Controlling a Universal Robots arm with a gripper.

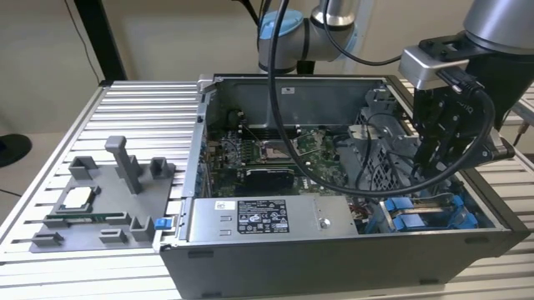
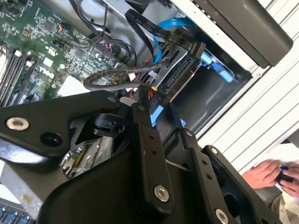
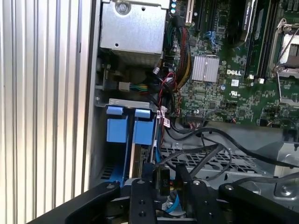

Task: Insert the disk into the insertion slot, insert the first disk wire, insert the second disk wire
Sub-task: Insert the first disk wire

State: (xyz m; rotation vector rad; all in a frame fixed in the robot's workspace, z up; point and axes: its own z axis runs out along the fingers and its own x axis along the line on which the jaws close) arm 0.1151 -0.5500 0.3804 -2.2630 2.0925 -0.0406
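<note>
While claw (image 3: 163,173) pinches disk wire (image 3: 164,183) | insertion slot (image 3: 117,130) close beneath

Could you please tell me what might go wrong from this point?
The black connector held in the jaws of the gripper could go in crooked and jam. The loose braided cable beside it could snag. A person's hand lies close to the work area and might be struck.
</note>
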